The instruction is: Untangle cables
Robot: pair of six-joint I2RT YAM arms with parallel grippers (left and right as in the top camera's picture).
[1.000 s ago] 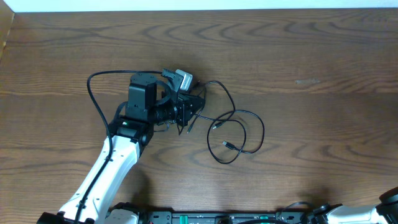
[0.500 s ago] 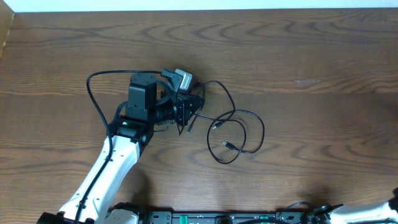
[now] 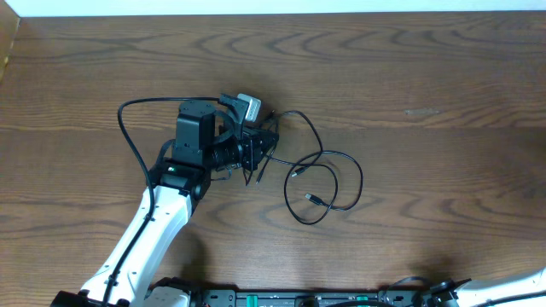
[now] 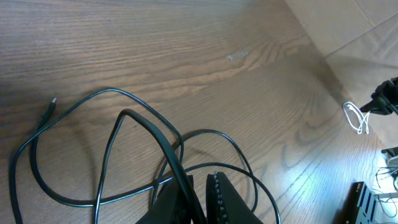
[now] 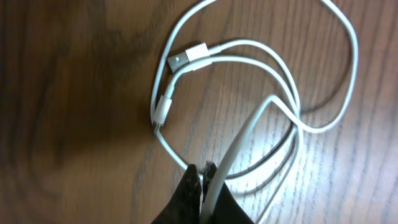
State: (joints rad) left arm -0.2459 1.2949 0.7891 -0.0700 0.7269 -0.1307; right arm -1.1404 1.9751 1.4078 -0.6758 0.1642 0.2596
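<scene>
Left gripper (image 3: 260, 147) sat just left of table centre, fingers closed on the black cable (image 4: 112, 91), which rose off the wood into the pinch. To its right the rest of that cord lay in loose overlapping loops on the table (image 3: 444, 77), with two small plug ends inside the loops. A straight pull looked likely to draw a crossing tight or hook a plug on a strand. The hold seemed to be near the fingertips, so the thin cord could also slide out. Far right, well apart from the black one, the right gripper (image 5: 203, 177) was clamped on the white cable (image 5: 189, 56). Its coil rested on the wood with strands crossing near the plugs — lifting might drag the whole coil up as one bundle.
</scene>
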